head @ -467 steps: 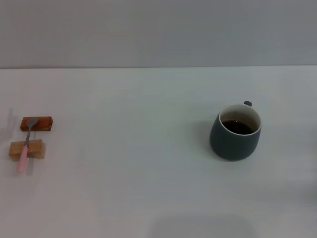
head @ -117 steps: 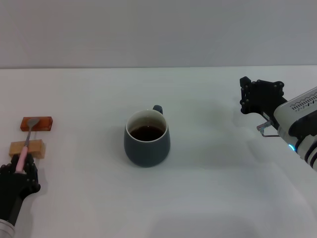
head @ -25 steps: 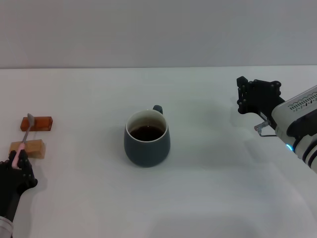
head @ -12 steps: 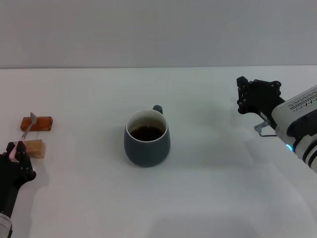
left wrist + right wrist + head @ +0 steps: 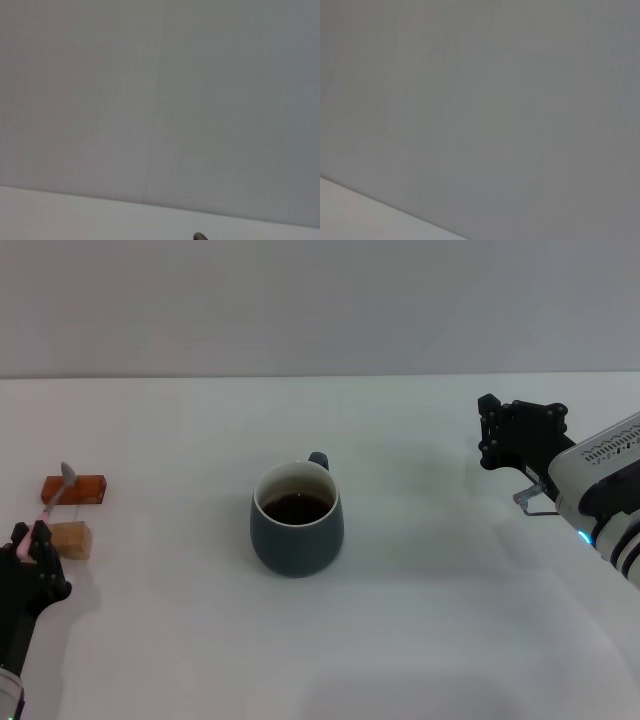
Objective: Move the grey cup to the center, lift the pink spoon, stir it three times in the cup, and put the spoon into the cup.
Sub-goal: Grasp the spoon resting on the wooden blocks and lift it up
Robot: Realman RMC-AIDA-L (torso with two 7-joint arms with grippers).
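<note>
Your left gripper (image 5: 35,540), clamped on the slim pink-handled metal spoon (image 5: 55,492) at the table's left edge, has raised it off the blocks, so carry it to the centred slate-grey mug (image 5: 296,519).

Plain white table (image 5: 420,640) against a bare grey wall (image 5: 320,300).

Tabletop matte, pale, unmarked, filling the lower part of the head view; its far edge meets the wall in one straight horizontal line. Wall flat, uniform grey, no fixtures or seams visible. Light soft and even, shadows faint and diffuse. Both wrist views show mostly the same grey wall, with a thin strip of white table at one edge.
</note>
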